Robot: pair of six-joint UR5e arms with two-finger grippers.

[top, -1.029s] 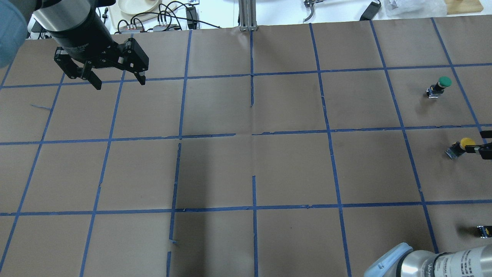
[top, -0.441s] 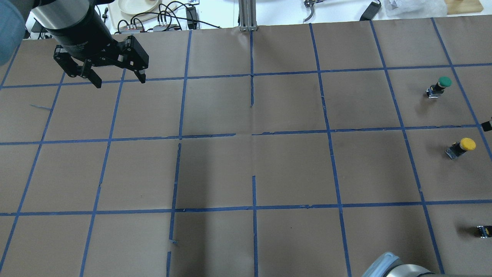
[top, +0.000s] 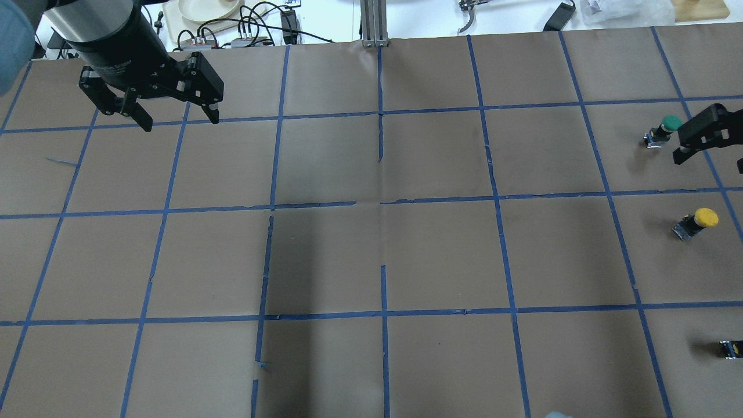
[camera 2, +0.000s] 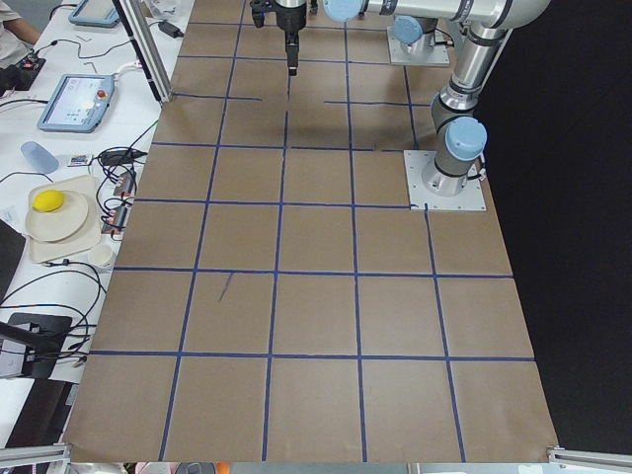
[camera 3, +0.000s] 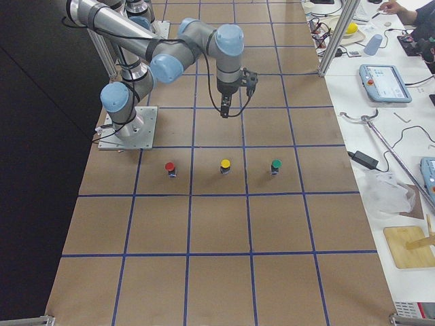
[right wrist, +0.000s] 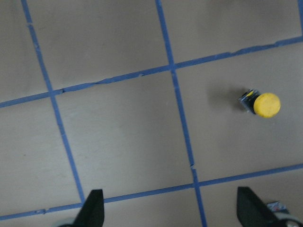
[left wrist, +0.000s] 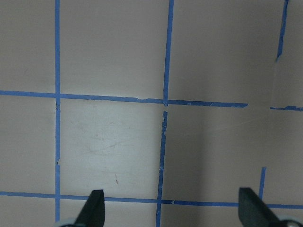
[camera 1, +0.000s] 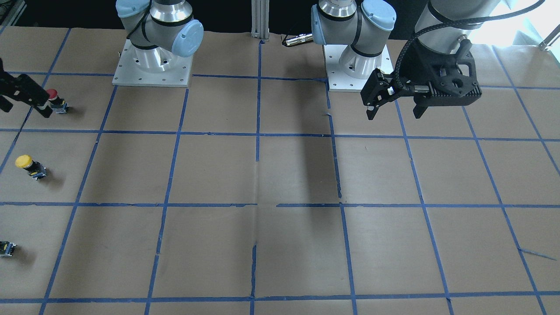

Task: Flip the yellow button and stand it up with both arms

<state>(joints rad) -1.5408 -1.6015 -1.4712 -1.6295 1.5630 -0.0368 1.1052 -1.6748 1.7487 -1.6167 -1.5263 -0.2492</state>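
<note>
Small push-button, round yellow cap on black-grey body, stands cap-up at the robot's right end of the brown paper counter, nothing touching it. Black two-finger right gripper hangs raised nearby, spread wide and empty. The left gripper, equally wide, hovers well apart.

Overhead and right-wrist cameras both look down on the yellow button

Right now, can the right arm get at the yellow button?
Probably yes. The right gripper hangs open close by, and the yellow button stands by itself, with nothing between them.
</note>
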